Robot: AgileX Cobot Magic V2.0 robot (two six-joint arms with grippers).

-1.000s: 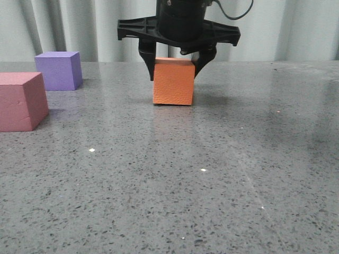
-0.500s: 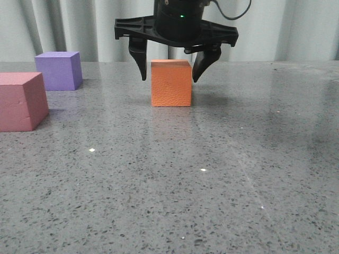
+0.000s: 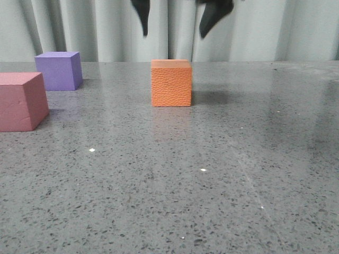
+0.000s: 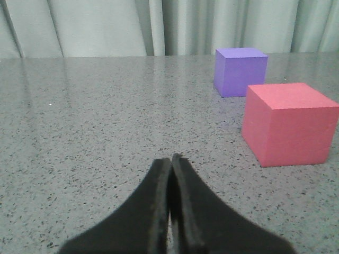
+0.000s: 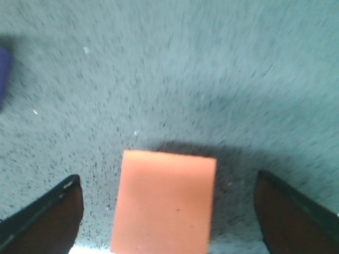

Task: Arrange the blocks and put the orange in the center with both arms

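Right gripper risen off the orange cube; no writing legible anywhere.

Nearest, the pink-red cube (image 3: 21, 100) sits at the table's (image 3: 201, 180) left edge, the purple cube (image 3: 58, 70) just behind. The orange cube (image 3: 171, 82) stands free mid-table. Above it the right gripper (image 3: 177, 16), fingers wide, has lifted clear since half a second ago. The left gripper (image 4: 170, 159) is pressed closed, empty.

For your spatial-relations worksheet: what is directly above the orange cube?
The right gripper hangs above the orange cube, jaws open and clear of it. Nothing rests on the cube's top face. The gripper's body is cut off out of view.
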